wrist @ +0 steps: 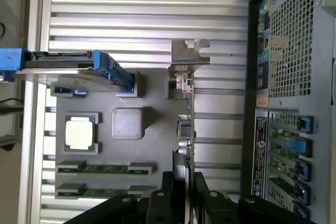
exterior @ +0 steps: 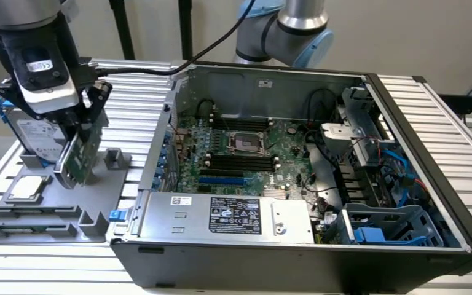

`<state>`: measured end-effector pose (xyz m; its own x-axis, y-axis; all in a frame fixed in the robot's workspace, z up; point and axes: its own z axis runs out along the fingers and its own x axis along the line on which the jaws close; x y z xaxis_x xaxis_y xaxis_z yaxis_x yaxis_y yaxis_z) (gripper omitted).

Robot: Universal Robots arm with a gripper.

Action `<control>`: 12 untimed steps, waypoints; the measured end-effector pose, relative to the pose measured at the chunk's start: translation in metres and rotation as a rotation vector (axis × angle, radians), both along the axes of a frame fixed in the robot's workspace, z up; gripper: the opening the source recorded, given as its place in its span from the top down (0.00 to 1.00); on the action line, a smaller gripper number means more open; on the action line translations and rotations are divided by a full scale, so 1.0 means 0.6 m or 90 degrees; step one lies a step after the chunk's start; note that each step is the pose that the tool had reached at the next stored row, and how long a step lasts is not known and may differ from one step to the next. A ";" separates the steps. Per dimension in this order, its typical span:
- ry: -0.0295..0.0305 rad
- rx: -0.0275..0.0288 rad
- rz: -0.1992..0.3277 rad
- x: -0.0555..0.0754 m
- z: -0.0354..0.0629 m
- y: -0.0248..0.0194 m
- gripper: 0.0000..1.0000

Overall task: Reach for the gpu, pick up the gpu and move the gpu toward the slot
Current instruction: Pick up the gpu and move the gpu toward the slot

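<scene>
- The gpu (exterior: 78, 158) stands on edge, tilted, right over the grey tray (exterior: 96, 206) at the exterior view's left, and it's caught in the pincer (exterior: 82, 126).
- The pincer is clenched on the gpu's upper part. From the wrist you see the gpu (wrist: 188, 108) edge-on as a thin line, with the black fingers (wrist: 202, 196) pressed on either face of it.
- The silver bracket (wrist: 188, 55) sits at the end of the gpu farthest from the pincer (wrist: 184, 190).
- The gpu's lower end is down close to the tray (wrist: 152, 145). I can't tell whether it touches or hangs just clear.
- Just beside the gpu, on the exterior view's left, the drive (exterior: 29, 136) with blue rails stands upright on the tray.
- In front of the drive the square chip (exterior: 27, 187) lies flat in its nest, and two ram sticks (exterior: 31, 212) lie flat nearer the camera.
- In the wrist view a plain grey block (wrist: 127, 124) sits between the chip (wrist: 80, 132) and the gpu.
- The open case (exterior: 302, 270) lies on the slatted counter (exterior: 457, 110) just beside the tray, on the exterior view's right, with its green board (exterior: 252, 153) facing up.
- The gpu is outside the case, over the tray and apart from the board.
- The arm's base (exterior: 289, 31) rises behind the case.
</scene>
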<state>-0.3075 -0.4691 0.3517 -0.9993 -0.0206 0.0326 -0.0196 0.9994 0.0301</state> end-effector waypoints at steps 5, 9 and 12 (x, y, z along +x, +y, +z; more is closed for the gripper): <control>0.0003 0.0001 0.001 0.015 0.038 0.0000 0.73; 0.0016 0.0019 0.002 0.041 0.069 -0.0009 0.73; 0.0026 0.0035 0.003 0.061 0.091 -0.0015 0.73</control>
<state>-0.2708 -0.4700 0.4064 -0.9990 -0.0261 0.0365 -0.0248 0.9991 0.0356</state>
